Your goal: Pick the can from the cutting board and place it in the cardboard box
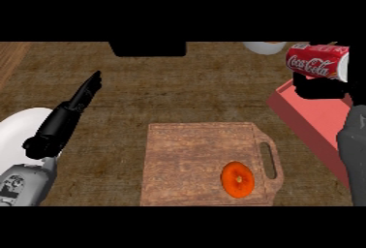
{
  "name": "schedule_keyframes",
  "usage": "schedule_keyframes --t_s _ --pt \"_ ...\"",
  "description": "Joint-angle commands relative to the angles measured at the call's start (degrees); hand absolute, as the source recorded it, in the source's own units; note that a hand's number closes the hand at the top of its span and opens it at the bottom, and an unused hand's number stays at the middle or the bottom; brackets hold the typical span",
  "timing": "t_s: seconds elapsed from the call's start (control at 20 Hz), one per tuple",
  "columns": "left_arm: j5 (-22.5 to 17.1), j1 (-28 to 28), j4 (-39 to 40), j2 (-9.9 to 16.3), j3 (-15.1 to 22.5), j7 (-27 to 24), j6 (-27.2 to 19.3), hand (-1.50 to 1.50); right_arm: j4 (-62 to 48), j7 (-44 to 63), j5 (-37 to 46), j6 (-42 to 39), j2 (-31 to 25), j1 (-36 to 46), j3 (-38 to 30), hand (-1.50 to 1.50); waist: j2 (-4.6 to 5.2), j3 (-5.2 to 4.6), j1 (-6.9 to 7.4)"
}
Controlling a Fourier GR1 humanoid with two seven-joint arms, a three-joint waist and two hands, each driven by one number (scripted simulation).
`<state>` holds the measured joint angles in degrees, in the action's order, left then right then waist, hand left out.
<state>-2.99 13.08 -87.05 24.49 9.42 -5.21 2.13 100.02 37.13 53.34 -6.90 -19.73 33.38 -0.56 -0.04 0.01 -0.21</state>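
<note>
The red can (318, 61) lies on its side high at the right of the view, held by the right hand (323, 89), whose black fingers curl up around its underside; it is off the cutting board (190, 155) and sits above the far end of the pink box (314, 118), which shows a raised rim and a flat floor; whether the can is already touching the box I cannot tell. The pick therefore looks done, and what seems left is lowering the can into the box and letting go. On the board only 1 thing remains, an orange ring-shaped piece (238, 179) near the handle slot. The left hand (85, 92) rests at the left with its fingers straight and holds nothing; a white plate (18, 140) shows partly beneath that forearm; a dark block (148, 48) sits at the far edge.
</note>
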Motion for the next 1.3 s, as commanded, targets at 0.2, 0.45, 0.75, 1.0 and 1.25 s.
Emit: schedule_keyframes --t_s 0.2,0.45,0.75,1.0,1.25 --pt "2.24 0.92 1.88 -2.52 -0.34 -0.79 0.30 0.00 -10.30 -8.69 -5.22 -5.82 -10.98 -0.06 -10.23 1.50 0.14 -0.02 0.10" --pt "0.23 -0.03 -0.97 -0.22 -2.23 1.06 2.32 0.00 -20.31 -13.23 -9.78 -13.60 -14.62 -4.89 -12.59 1.50 0.08 0.04 0.20" --pt "1.35 -0.01 0.87 -0.57 -2.49 0.70 3.72 0.00 -34.72 -22.45 -11.96 -19.51 -21.12 -1.15 -14.43 1.50 0.31 0.02 1.00" --pt "4.17 0.08 0.88 -3.45 -1.68 -0.77 1.45 0.00 -39.03 -27.04 -13.44 -25.73 -24.70 -3.97 -15.04 -1.50 0.12 0.00 0.30" --pt "4.25 -2.40 -3.28 -3.40 -1.26 1.29 2.75 0.00 -42.92 -39.09 -15.37 -24.04 -23.86 -3.48 -14.52 -1.50 0.10 0.05 0.90"
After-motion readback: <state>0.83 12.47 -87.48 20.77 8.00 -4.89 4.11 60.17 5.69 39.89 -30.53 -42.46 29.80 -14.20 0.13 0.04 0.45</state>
